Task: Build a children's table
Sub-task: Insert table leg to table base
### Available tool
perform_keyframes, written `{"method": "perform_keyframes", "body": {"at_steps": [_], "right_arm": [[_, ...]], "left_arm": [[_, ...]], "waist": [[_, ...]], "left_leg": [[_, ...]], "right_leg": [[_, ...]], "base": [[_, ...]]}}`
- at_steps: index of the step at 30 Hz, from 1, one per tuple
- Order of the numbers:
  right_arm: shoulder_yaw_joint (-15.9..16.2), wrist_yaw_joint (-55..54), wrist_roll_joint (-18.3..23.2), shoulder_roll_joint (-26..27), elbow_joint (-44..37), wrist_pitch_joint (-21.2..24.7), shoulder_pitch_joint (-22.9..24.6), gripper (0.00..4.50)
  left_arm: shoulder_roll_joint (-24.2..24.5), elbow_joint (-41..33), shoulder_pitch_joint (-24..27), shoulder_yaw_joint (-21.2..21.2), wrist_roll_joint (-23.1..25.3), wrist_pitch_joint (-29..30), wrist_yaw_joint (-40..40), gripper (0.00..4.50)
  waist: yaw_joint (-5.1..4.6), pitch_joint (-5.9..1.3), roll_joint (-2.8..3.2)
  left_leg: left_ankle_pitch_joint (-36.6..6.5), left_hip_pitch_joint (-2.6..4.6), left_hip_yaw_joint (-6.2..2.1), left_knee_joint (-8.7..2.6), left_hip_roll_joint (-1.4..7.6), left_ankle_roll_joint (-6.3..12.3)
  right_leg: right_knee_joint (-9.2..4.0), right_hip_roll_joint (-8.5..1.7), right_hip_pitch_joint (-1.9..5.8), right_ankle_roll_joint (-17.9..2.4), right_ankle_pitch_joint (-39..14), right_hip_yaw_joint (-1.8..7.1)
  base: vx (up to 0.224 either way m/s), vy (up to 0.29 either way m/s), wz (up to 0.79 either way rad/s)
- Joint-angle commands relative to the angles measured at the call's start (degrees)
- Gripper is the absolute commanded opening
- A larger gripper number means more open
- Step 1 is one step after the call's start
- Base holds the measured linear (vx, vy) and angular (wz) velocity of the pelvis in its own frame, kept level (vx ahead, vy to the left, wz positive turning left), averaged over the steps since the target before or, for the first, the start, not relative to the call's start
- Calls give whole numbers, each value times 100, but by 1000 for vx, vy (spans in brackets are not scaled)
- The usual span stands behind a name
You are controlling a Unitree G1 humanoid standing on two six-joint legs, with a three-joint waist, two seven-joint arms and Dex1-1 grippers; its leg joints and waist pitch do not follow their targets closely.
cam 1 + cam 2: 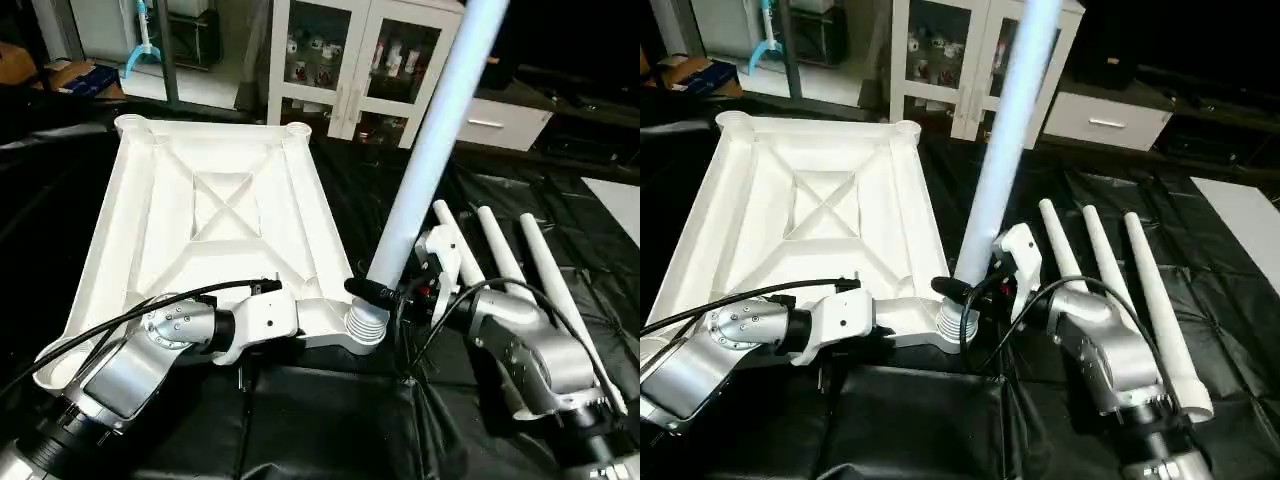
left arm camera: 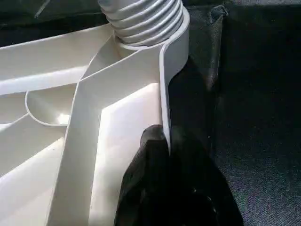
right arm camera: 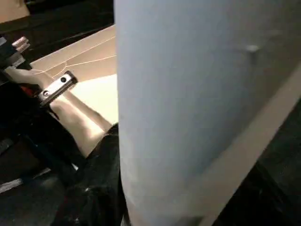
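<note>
The children's table top (image 1: 130,230) lies upside down on black cloth, X-ribs facing up. One white leg (image 1: 430,150) stands tilted in the near right corner socket, and its threaded end (image 1: 366,325) shows above the socket. My right gripper (image 1: 378,293) is shut on this leg just above the threads, and the right wrist view has the leg (image 3: 197,103) close up. My left gripper (image 2: 167,141) is shut on the top's near rim (image 2: 164,94) beside that corner. Three more legs (image 1: 500,250) lie side by side on the cloth to the right.
A white glass-door cabinet (image 1: 350,60) and a white drawer unit (image 1: 500,120) stand behind the work area. A white board (image 1: 620,200) lies at the far right edge. Black cloth (image 1: 330,420) covers the surface in front of the table top.
</note>
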Motion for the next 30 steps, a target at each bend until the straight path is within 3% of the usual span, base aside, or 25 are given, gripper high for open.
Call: {"method": "perform_keyframes", "body": {"at_steps": [1, 16, 17, 19, 22, 30], "right_arm": [[124, -188, -338, -63, 319, 153, 220, 188], [-704, -778, -85, 165, 464, -296, 777, 188], [-750, -798, -52, 197, 435, -326, 822, 188], [-818, -809, 2, 257, 328, -358, 952, 188], [-742, -781, -44, 244, 221, -371, 1065, 188], [-61, -516, -462, -30, -166, -255, 1223, 187]], "left_arm": [[-84, -140, -22, -107, 16, -98, -114, 0], [-96, -139, 1, -66, 51, -79, -97, 0], [-101, -142, 4, -64, 55, -75, -95, 0], [-108, -149, 18, -57, 69, -74, -100, 0], [-106, -155, 20, -56, 73, -67, -103, 0], [-94, -152, 8, -62, 81, -76, -152, 0]], "waist": [[-62, -251, 147], [-83, -241, 135], [-84, -241, 92], [-78, -238, 114], [-87, -231, 113], [-91, -221, 122]], "left_leg": [[-2270, 215, -243, -569, 404, -599], [-2666, 231, -268, -585, 404, -624], [-2679, 234, -261, -582, 408, -612], [-2689, 230, -273, -589, 410, -616], [-2770, 227, -281, -599, 409, -618], [-2843, 220, -291, -605, 406, -625]], "right_leg": [[-421, -316, 8, -928, -2008, 168], [-471, -318, -34, -864, -2209, 166], [-482, -318, -41, -853, -2255, 165], [-485, -330, -39, -824, -2314, 172], [-492, -323, -47, -796, -2396, 167], [-511, -328, -55, -722, -2535, 173]], "base": [[0, 0, 0], [0, 0, 0], [0, 0, 0], [0, 0, 0], [0, 0, 0], [0, 0, 0]]}}
